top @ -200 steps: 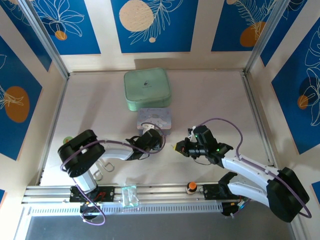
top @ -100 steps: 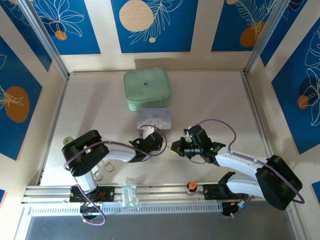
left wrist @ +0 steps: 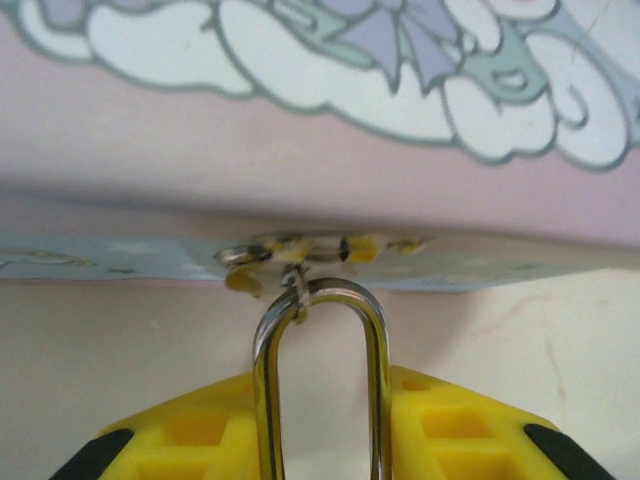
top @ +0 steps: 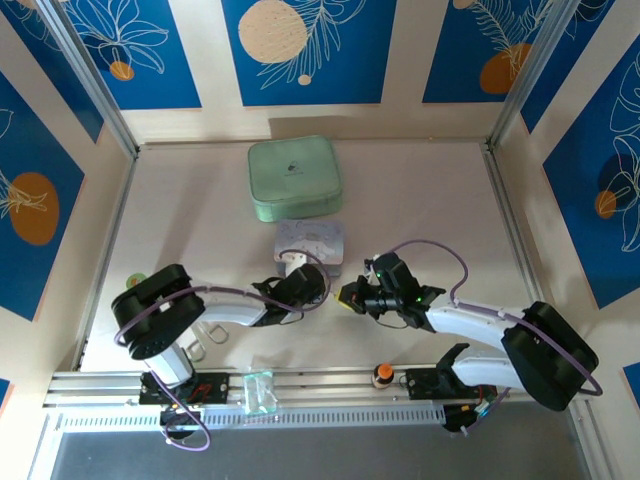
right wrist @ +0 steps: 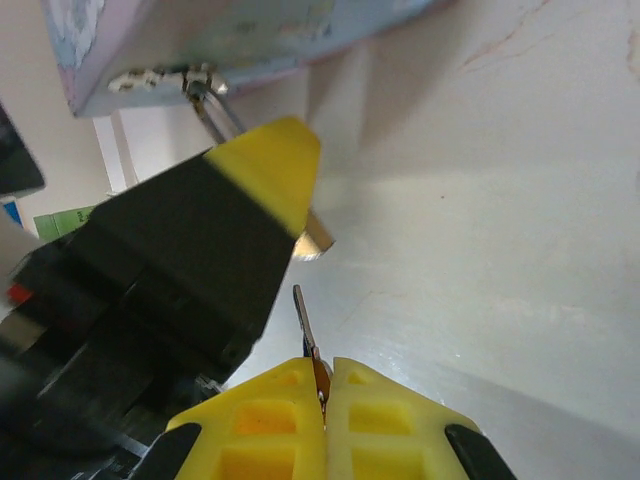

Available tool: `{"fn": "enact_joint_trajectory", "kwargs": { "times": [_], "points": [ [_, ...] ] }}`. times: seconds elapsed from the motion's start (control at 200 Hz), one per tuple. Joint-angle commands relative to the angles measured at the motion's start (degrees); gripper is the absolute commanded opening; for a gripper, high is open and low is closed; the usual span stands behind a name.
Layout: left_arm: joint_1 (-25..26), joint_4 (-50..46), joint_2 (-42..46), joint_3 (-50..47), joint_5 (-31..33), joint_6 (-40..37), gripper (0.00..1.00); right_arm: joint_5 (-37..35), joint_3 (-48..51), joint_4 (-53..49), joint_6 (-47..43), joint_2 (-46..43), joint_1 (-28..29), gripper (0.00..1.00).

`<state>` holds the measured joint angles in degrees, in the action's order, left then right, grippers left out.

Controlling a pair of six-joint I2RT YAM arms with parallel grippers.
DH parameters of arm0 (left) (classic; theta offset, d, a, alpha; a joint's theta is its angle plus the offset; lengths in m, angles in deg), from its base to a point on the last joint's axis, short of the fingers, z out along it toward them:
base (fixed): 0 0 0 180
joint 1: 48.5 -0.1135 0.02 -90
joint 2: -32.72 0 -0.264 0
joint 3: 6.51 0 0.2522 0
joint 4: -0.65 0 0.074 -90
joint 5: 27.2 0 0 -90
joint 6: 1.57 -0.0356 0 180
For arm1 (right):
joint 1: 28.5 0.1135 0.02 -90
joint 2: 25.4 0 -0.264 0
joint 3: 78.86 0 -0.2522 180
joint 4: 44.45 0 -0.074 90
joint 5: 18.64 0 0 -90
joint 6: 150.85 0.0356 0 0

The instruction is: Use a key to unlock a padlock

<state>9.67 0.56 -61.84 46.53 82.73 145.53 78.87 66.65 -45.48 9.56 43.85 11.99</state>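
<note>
While the left gripper (left wrist: pixel 324 412) clamps the padlock (left wrist: pixel 322 292), hooked on the clasp (left wrist: pixel 300 249) of the tin (left wrist: pixel 300 150), the right gripper (right wrist: pixel 324 392) is closed on the key (right wrist: pixel 305 325), its blade near the padlock. Both are small, stiff, smooth metal; I think a firm hold on body and head is best.

In the left wrist view the padlock (left wrist: pixel 376 380) shows its silver shackle; its brass body is hidden between the yellow fingers of the left pincer (left wrist: pixel 320 432) and cut off by the lower edge. The tin (left wrist: pixel 300 150) is blurred and cropped. In the right wrist view the key (right wrist: pixel 303 318) shows a thin blade, its head buried in the right pincer (right wrist: pixel 325 385). From above, both are too small to make out.
</note>
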Motion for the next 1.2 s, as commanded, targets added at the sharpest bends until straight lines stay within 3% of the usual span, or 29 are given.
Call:
{"fn": "enact_joint_trajectory", "kwargs": {
  "times": [0.0, 0.255, 0.395, 0.59, 0.905, 1.196],
  "points": [
    [0.7, -4.0, 2.9, 2.5, -3.5, 4.8, 0.09, -2.1, 2.0, 4.3, 0.7, 1.7, 0.3, 0.0],
    [0.5, -1.4, 2.4, 1.2, -6.4, 12.5, 0.09, -2.3, 3.9, 10.6, -1.1, 3.9, 2.0, 0.0],
    [0.5, -1.7, 2.8, 1.5, -6.4, 17.9, 0.06, -7.7, 7.3, 16.4, -0.3, 4.3, 4.6, 0.0],
    [0.8, -5.8, 4.1, 3.1, -2.5, 20.7, 0.06, -11.1, 9.0, 17.8, 0.0, 4.4, 5.3, 0.0],
    [0.9, -3.1, 1.6, 4.3, -4.3, 24.3, 0.05, -19.7, 10.1, 20.0, 5.9, 3.9, 10.6, 0.0],
    [0.9, -2.5, 0.4, 5.0, -4.9, 26.0, 0.04, -23.3, 10.5, 22.9, 5.6, 2.6, 13.3, 0.0]
  ]
}}
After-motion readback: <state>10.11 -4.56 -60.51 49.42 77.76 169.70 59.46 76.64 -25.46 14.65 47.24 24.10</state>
